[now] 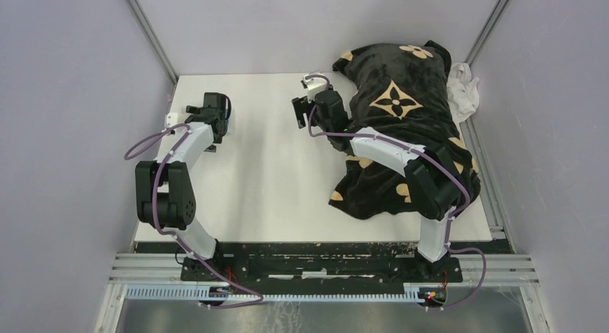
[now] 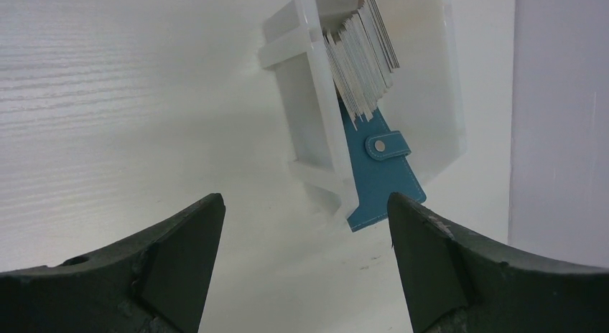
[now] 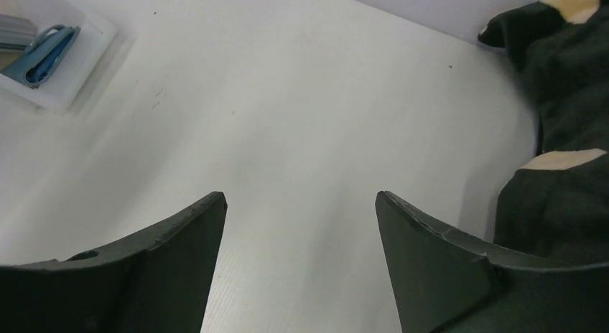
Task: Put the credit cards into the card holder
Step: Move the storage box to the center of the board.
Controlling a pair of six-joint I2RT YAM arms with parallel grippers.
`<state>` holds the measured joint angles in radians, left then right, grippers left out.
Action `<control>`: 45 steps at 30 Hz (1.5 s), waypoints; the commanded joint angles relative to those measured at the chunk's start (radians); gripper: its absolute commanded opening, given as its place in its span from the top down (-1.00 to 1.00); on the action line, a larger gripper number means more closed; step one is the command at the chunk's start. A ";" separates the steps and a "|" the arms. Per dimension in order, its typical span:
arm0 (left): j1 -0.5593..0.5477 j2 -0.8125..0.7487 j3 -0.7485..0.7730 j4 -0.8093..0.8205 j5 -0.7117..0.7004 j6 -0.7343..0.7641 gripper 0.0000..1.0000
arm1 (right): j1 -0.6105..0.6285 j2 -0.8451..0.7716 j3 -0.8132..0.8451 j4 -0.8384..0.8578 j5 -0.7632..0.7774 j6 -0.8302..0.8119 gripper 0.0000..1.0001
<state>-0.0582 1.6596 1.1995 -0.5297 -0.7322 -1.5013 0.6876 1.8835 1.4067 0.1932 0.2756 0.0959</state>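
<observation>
Left gripper (image 2: 305,204) hangs with its jaws spread wide and nothing between them, low over the white table (image 2: 108,96). Ahead sits the clear plastic rectangular tray (image 2: 309,110): the stack of thin credit cards (image 2: 363,60) stands on edge inside, the teal leather-like card holder (image 2: 380,179) right against them. Right gripper (image 3: 299,198), also agape and empty, hovers beside the black plush blanket with tan flowers (image 3: 567,82).

Bright, even light; soft shadows

The credit cards (image 2: 363,53) run off the top edge, and the wall of the clear tray (image 2: 309,96) hides part of the card holder (image 2: 380,182).
</observation>
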 commanded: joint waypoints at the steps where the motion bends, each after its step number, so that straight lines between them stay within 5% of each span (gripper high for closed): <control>1: 0.016 0.031 0.066 -0.064 -0.041 -0.121 -0.80 | 0.001 0.028 0.057 0.015 -0.070 0.002 -0.65; 21: 0.063 0.293 0.275 -0.107 0.032 -0.085 -0.67 | -0.006 0.092 0.092 0.000 -0.133 -0.015 -0.47; 45: 0.070 0.355 0.310 -0.182 0.101 0.028 0.19 | -0.014 0.096 0.086 -0.025 -0.174 0.053 -0.02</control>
<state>0.0055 2.0193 1.4860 -0.6727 -0.6434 -1.5188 0.6777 1.9846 1.4513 0.1619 0.1104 0.1265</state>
